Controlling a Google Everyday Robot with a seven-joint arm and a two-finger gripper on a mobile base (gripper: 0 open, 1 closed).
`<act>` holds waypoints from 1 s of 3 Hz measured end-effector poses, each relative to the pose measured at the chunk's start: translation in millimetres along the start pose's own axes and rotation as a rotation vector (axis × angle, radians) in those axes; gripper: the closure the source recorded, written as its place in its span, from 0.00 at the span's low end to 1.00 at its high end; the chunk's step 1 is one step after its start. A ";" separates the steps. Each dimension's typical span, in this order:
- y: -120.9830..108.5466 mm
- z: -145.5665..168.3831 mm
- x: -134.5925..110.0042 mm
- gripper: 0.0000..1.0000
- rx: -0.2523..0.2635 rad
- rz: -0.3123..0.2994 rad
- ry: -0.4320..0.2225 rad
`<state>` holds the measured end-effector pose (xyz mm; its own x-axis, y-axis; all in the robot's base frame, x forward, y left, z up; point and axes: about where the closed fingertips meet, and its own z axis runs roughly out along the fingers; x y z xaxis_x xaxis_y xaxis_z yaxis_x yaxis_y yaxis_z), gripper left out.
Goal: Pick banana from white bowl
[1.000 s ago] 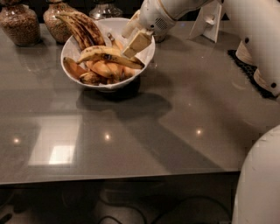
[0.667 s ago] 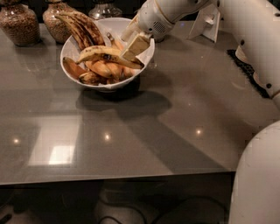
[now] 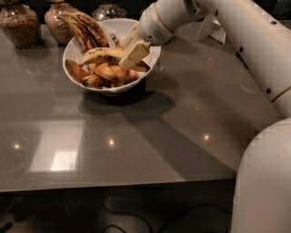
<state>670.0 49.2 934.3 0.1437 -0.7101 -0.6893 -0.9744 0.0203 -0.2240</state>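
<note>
The white bowl (image 3: 72,50) stands at the back left of the grey table and holds several bananas. The long yellow banana (image 3: 102,55) with brown speckles lies across the top of the pile. Dark brown-black bananas (image 3: 86,27) stick up over the bowl's far left rim, and shorter orange-yellow ones (image 3: 109,72) lie below. My gripper (image 3: 131,51) reaches into the bowl from the right, on the white arm, and sits right at the right end of the yellow banana, covering part of that end.
Three glass jars stand behind the bowl: (image 3: 18,25), (image 3: 57,20), (image 3: 108,9). A white folded card (image 3: 211,27) stands at the back right. My white arm (image 3: 254,50) crosses the right side. The table's front edge (image 3: 113,184) runs across the bottom.
My gripper has moved a little to the left and down, deeper into the bowl and onto the right end of the yellow banana. The bananas have not visibly shifted.
</note>
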 end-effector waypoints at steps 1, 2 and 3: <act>0.8 10.2 -6.0 0.47 -0.014 0.003 -0.023; 1.2 12.7 -7.8 0.59 -0.018 0.003 -0.030; 5.5 8.3 -11.0 0.81 -0.025 -0.005 -0.036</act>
<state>664.4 63.0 934.9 0.1538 -0.6843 -0.7128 -0.9776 -0.0007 -0.2103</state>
